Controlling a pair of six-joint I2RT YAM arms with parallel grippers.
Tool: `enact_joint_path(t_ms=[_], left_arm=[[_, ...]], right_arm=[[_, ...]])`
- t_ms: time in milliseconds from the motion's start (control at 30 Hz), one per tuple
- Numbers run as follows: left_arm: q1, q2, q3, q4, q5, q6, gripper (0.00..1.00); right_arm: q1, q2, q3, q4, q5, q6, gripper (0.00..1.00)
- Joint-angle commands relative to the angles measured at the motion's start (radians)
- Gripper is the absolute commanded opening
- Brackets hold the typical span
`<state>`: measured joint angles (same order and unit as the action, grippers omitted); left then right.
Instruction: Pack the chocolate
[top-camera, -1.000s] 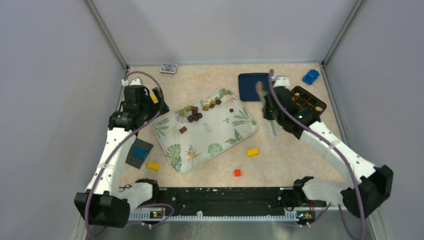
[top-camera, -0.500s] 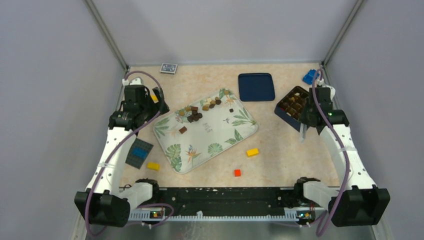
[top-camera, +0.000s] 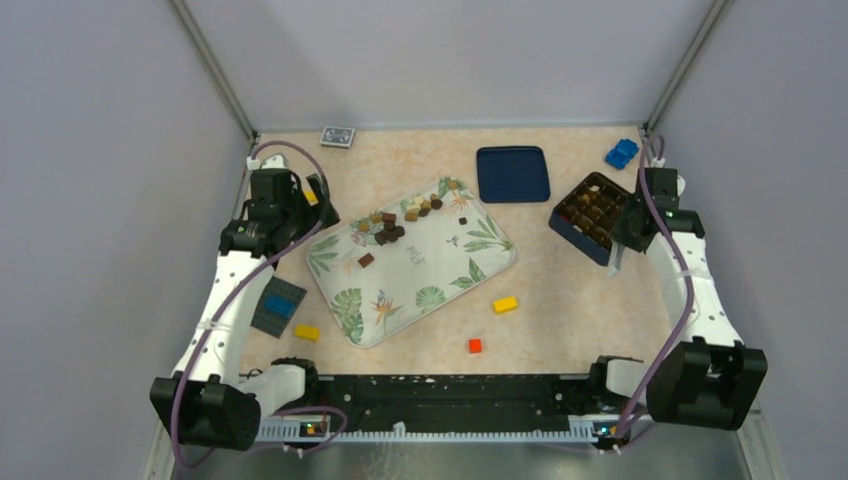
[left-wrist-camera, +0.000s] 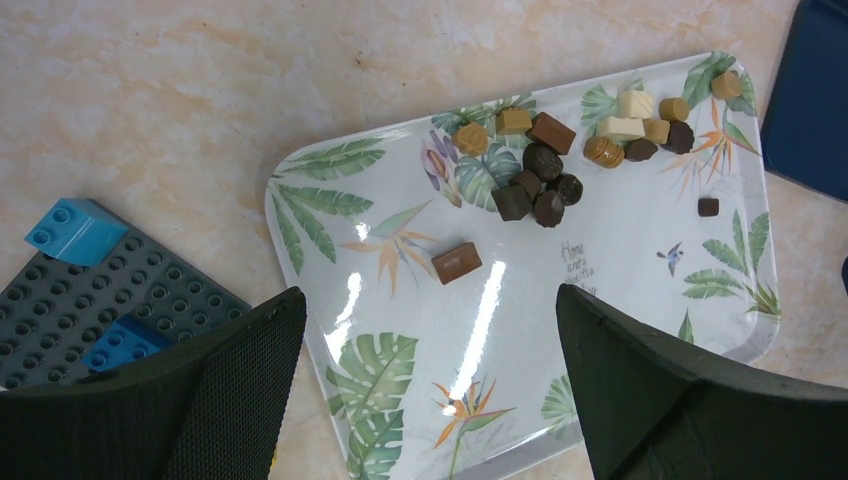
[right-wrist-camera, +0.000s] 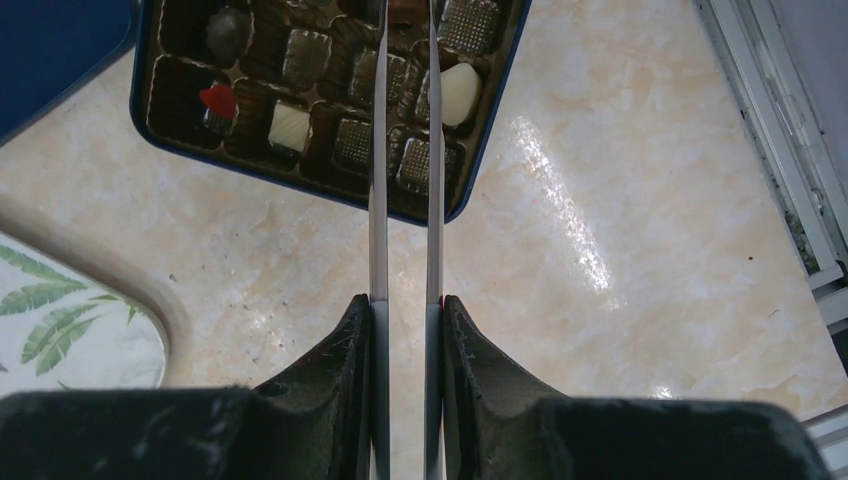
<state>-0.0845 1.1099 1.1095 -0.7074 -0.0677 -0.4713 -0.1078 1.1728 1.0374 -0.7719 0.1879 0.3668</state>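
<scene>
Most of the chocolate (top-camera: 400, 215) lies on a leaf-print tray (top-camera: 440, 280) in the middle of the tabletop (top-camera: 560, 310). It is bunched along the tray's 11 o'clock side. 1 brown piece (left-wrist-camera: 457, 262) sits apart at 7 o'clock of the bunch, and 1 small dark piece (left-wrist-camera: 708, 207) sits alone at 3 o'clock of it.

The left tool (top-camera: 322, 203) hangs by the tray's 10 o'clock corner, its fingers (left-wrist-camera: 230, 370) spread wide apart.

At 3 o'clock of the tray stands a dark blue box (top-camera: 573, 232) with brown compartments. A few compartments hold pieces, among them 2 cream ones (right-wrist-camera: 290, 125). Its lid (top-camera: 512, 173) lies flat at the box's 10 o'clock.

The right tool (top-camera: 628, 228) is at the box's 4 o'clock side, clamped on metal tweezers (right-wrist-camera: 378, 150). Their 2 blades run side by side with a narrow gap and reach over the box. I cannot tell whether the tips hold anything.

A yellow brick (top-camera: 505, 304) and a red brick (top-camera: 475, 345) lie at 5 o'clock of the tray.
</scene>
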Motion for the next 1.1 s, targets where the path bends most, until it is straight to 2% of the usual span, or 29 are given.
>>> enact_joint_path(t_ms=[0, 333, 667, 767, 900, 1067], left_arm=[[0.007, -0.003, 0.027, 0.038, 0.003, 0.008, 0.99], [0.008, 0.003, 0.027, 0.050, 0.014, 0.009, 0.99], [0.008, -0.002, 0.024, 0.045, 0.008, 0.013, 0.99], [0.008, 0.002, 0.027, 0.045, 0.010, 0.013, 0.99], [0.008, 0.006, 0.028, 0.048, 0.015, 0.008, 0.99], [0.008, 0.002, 0.026, 0.046, 0.011, 0.008, 0.99]], right_arm=[[-0.020, 0.043, 0.084, 0.096, 0.013, -0.015, 0.00], [-0.039, 0.149, 0.126, 0.161, 0.035, -0.016, 0.00], [-0.056, 0.191, 0.082, 0.202, 0.039, -0.017, 0.01], [-0.056, 0.187, 0.070, 0.211, 0.035, -0.020, 0.07], [-0.056, 0.197, 0.064, 0.218, 0.029, -0.019, 0.21], [-0.057, 0.199, 0.062, 0.221, 0.023, -0.019, 0.25]])
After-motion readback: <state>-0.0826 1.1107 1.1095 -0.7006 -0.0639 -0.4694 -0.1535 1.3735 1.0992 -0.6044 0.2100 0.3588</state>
